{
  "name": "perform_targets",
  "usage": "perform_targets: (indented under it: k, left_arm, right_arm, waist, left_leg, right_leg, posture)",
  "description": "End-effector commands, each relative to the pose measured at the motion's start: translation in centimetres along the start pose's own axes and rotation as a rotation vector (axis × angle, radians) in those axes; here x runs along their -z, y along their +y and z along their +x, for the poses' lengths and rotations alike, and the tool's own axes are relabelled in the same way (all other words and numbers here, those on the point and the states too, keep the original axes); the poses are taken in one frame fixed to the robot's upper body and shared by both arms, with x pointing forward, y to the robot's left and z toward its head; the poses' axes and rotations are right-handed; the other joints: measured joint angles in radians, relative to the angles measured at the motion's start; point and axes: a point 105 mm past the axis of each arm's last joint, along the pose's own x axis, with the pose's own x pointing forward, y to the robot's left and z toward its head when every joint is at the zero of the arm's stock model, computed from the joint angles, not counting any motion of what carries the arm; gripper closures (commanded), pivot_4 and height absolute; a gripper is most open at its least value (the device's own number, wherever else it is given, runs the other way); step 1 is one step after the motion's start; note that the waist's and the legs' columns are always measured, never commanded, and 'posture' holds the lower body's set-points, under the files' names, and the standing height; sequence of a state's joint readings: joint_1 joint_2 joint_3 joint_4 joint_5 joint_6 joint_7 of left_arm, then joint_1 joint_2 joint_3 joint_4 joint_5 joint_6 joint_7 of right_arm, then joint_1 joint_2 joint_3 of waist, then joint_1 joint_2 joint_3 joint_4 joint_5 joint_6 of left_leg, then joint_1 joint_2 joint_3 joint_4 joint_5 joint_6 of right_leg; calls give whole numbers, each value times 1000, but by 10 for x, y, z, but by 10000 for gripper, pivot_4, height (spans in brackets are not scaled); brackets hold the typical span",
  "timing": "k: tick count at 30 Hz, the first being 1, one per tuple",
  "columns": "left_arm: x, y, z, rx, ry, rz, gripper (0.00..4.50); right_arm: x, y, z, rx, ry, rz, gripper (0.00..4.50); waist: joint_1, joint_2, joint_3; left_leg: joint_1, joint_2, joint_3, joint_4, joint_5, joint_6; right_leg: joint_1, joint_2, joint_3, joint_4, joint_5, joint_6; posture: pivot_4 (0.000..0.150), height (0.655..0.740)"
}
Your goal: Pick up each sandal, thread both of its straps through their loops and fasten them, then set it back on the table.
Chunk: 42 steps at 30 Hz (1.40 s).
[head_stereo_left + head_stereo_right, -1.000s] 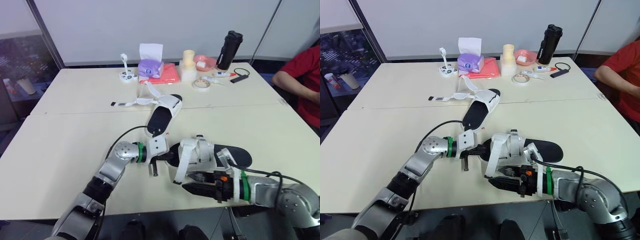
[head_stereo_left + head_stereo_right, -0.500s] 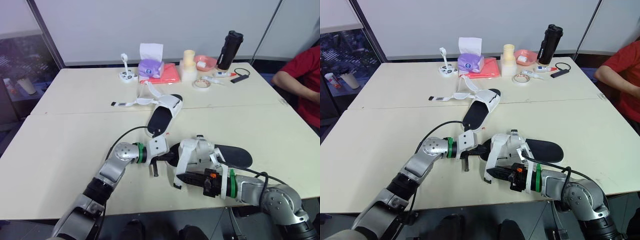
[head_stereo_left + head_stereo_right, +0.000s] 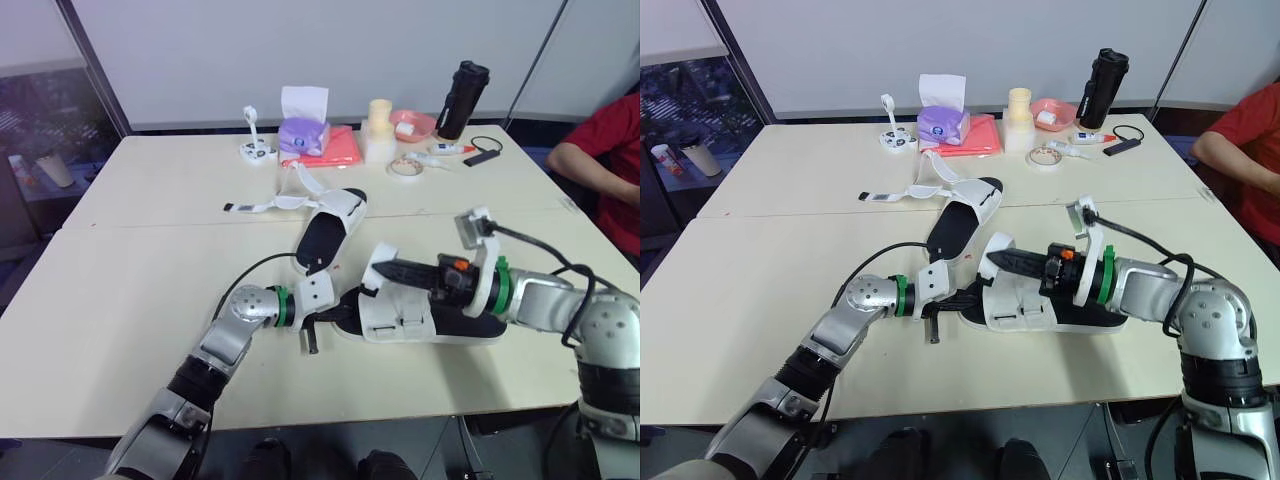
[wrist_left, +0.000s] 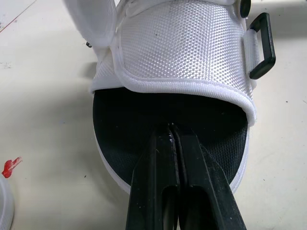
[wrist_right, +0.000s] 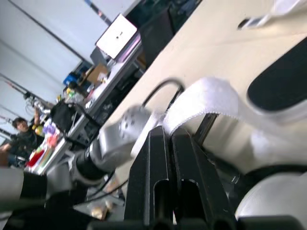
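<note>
The near sandal (image 3: 455, 318), black-soled with white straps, lies flat on the table in front of me. My left gripper (image 3: 338, 310) is shut and presses down on the toe end of its black sole (image 4: 144, 115). A wide white strap (image 4: 182, 43) crosses the foot just behind that gripper. My right gripper (image 3: 384, 268) hovers above the sandal, pointing left, and is shut on the end of a white strap (image 5: 206, 100) that arches up from the sandal. The second sandal (image 3: 327, 228) lies farther back, its straps (image 3: 265, 205) unfastened and spread out to the left.
At the table's far side stand a purple tissue box (image 3: 300, 130), a pink cloth (image 3: 338, 150), a cream cylinder (image 3: 376, 128), a pink bowl (image 3: 410, 122), a tape roll (image 3: 403, 168) and a black bottle (image 3: 460, 98). A person in red (image 3: 600, 150) sits at the right edge.
My right gripper shut on the strap end and swung from the sandal's near side up over it, drawing the strap across. The left gripper stayed on the toe.
</note>
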<state>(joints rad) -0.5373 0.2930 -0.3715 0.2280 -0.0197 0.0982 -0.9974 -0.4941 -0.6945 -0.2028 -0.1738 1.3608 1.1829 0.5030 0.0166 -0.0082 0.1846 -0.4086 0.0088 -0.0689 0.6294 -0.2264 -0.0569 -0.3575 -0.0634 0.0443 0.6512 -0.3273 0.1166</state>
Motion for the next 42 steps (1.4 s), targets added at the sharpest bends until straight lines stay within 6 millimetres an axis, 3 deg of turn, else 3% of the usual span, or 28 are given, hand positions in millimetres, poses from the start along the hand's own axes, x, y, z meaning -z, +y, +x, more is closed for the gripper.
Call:
perform_targets:
  k: [1,6,13,26,36,42]
  left_arm:
    - [25,-18,9,59,87,-53,45000]
    - [27,-18,8,48,91,-56,45000]
    - [30,-19,6,36,96,-64,45000]
    - [32,-21,6,35,102,-69,45000]
    - [35,-21,6,29,108,-72,45000]
    - [35,-21,7,27,107,-75,45000]
  right_arm:
    - [0,-9,-3,26,78,-33,44893]
    - [10,-26,-12,42,177,-4,44893]
    - [22,-34,-17,26,279,1,44893]
    - [36,-36,-10,0,307,53,44893]
    - [23,-28,-10,-47,265,109,44893]
    - [32,-30,-10,-30,291,116,44893]
  waist:
    - [0,0,0]
    - [-2,0,0]
    - [-2,1,0]
    - [-3,1,0]
    - [-2,1,0]
    - [-2,1,0]
  left_leg:
    - [0,0,0,0,0,0]
    - [0,0,0,1,0,0]
    - [0,0,0,0,0,0]
    - [0,0,0,0,0,0]
    - [0,0,0,0,0,0]
    - [0,0,0,0,0,0]
  right_leg:
    - [0,0,0,0,0,0]
    - [0,0,0,0,0,0]
    - [0,0,0,0,0,0]
    - [0,0,0,0,0,0]
    - [0,0,0,0,0,0]
    - [0,0,0,0,0,0]
  posture:
    - [1500,7400]
    - [1500,7400]
    - [1500,7400]
    - [1500,7400]
    - [1500,7400]
    - [1500,7400]
